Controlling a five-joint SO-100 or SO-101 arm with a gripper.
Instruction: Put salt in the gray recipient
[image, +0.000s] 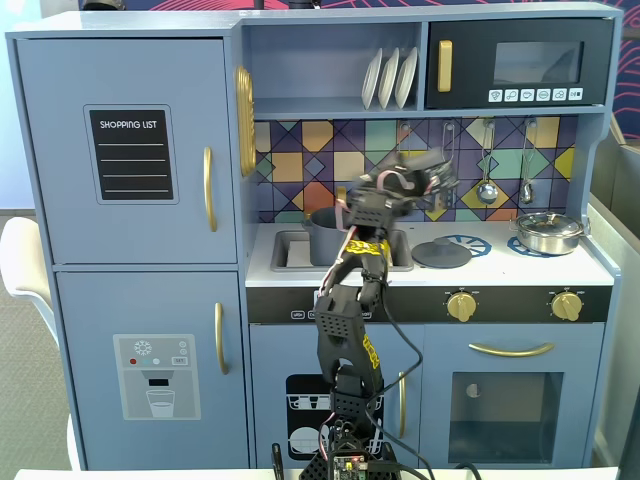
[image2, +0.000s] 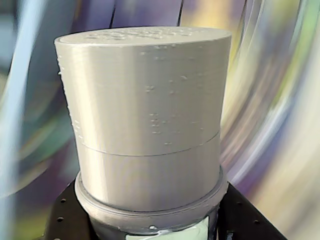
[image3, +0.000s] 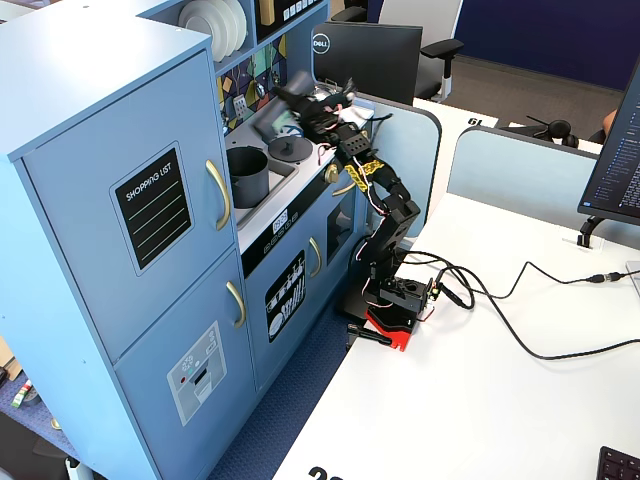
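My gripper (image: 405, 185) is shut on the salt shaker (image2: 150, 120). In the wrist view the shaker's light gray cap fills the frame, a strip of pale green label shows at the bottom, and the black jaws sit on both sides of it. In both fixed views the shaker (image3: 274, 116) is motion-blurred and tipped over, held above the counter. The gray pot (image: 322, 236) stands in the sink, below and left of the gripper (image3: 322, 108). It also shows in the other fixed view (image3: 248, 174).
A flat gray lid (image: 442, 253) lies on the left burner, right of the sink. A shiny silver pan (image: 548, 232) sits on the right burner. Utensils (image: 486, 188) hang on the tiled backsplash. White plates (image: 390, 77) stand on the shelf above.
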